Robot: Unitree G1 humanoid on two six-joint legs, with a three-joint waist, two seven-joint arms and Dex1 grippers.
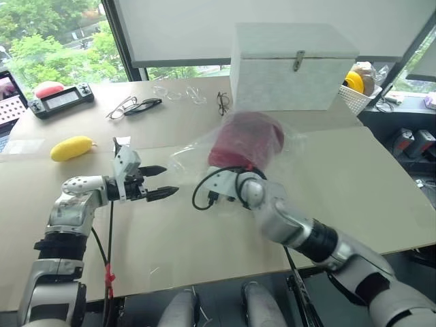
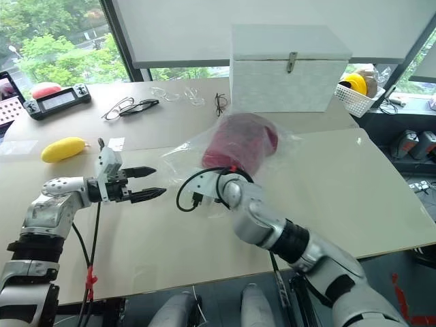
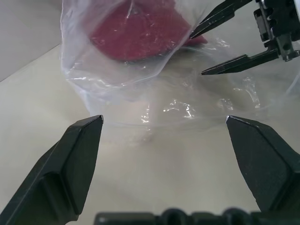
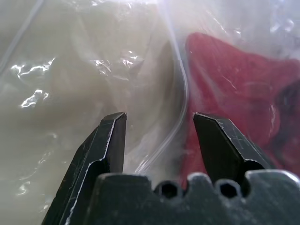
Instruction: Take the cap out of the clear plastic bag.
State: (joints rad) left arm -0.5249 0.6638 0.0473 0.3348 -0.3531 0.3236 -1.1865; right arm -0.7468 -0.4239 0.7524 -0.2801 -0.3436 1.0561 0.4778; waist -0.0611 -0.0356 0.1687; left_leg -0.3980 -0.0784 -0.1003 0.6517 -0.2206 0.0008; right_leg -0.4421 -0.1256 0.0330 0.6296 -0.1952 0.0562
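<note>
A: Where's the cap (image 1: 246, 139)?

B: Inside the clear plastic bag (image 1: 204, 151), on the pale table (image 1: 381, 197), in front of the white box (image 1: 291, 67). The red fabric shows plainly through the plastic. The bag's loose, crinkled end trails toward the robot's left.

A: Left gripper (image 1: 162, 182)?

B: Level over the table, just left of the bag's loose end, pointing at it. Fingers spread wide, nothing between them. From its wrist camera the plastic lies just ahead of the fingertips (image 3: 89, 129), apart from them.

A: And the right gripper (image 4: 159, 123)?

B: Pushed in at the bag's near side, below the cap. Fingers partly apart, plastic all around them. A fold of the bag runs through the gap, the cap just beyond the one finger. Can't tell if either finger touches the fold; they aren't pinching it.

A: Anything else on the table?

B: Far left: a yellow fruit-shaped thing (image 1: 71, 148), a handheld game console (image 1: 63, 99), several pairs of glasses (image 1: 134, 105). A white basket (image 1: 360, 93) right of the box.
</note>
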